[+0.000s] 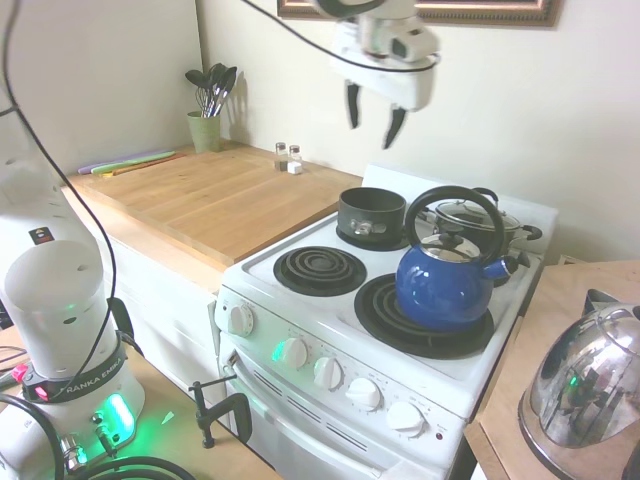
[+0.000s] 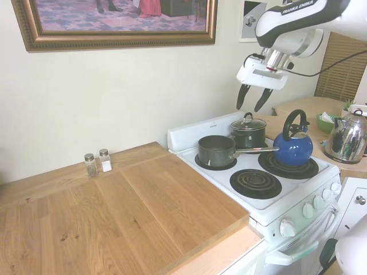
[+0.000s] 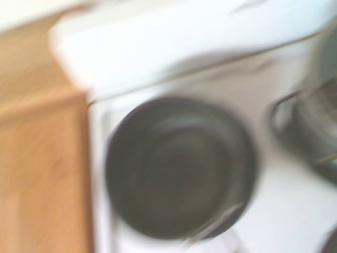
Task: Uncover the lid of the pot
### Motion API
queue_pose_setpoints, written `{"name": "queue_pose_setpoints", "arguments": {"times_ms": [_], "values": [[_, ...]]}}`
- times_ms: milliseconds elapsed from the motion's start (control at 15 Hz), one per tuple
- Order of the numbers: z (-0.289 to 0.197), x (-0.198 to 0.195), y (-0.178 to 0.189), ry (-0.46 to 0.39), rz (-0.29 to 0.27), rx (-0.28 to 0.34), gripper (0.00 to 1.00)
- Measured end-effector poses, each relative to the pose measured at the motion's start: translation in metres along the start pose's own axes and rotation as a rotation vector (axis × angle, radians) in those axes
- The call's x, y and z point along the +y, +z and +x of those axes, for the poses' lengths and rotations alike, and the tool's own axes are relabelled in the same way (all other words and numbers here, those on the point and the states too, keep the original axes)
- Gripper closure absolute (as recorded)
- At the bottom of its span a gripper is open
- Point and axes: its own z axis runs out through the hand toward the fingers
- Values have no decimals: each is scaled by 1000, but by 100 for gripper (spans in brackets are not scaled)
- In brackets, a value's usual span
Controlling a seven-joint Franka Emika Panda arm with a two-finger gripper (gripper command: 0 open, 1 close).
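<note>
Lid (image 2: 249,123) and pot (image 2: 248,136) are found on the back burner of the white stove (image 1: 300,305), at the far corner from the wooden counter (image 2: 114,212), and the lid is seated squarely on the pot with its dark knob (image 2: 248,116) upright. In the first exterior view the pot is partly hidden behind the blue kettle (image 1: 443,278). The gripper (image 2: 254,106) is held high in the air, well apart from everything on the stove, with its fingers spread and nothing carried between them.

The step in hand is judged to be the approach: no contact with the lid has been made. In the second exterior view the gripper is seen above the lid and almost over it, while the blurred wrist view is filled by the smaller open saucepan (image 3: 179,168), with the lidded pot only glimpsed at the picture's edge. A sideways correction toward the pot is therefore probably needed, followed by a straight descent so that the spread fingers are brought to either side of the knob. The kettle's tall handle (image 1: 455,215), just beside the pot, is to be avoided on the way down.
</note>
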Motion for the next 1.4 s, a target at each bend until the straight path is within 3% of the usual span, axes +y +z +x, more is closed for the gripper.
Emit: {"name": "queue_pose_setpoints", "arguments": {"times_ms": [200,400,533,867,1133,1200,1400], "values": [[58,9,-22,147,-17,53,0],[111,6,-6,258,-59,94,0],[133,0,20,271,-75,86,0],[135,-23,58,247,-47,34,0],[151,-17,103,282,-42,28,0],[156,-13,110,292,-44,32,100],[164,-11,123,315,-41,57,100]]}}
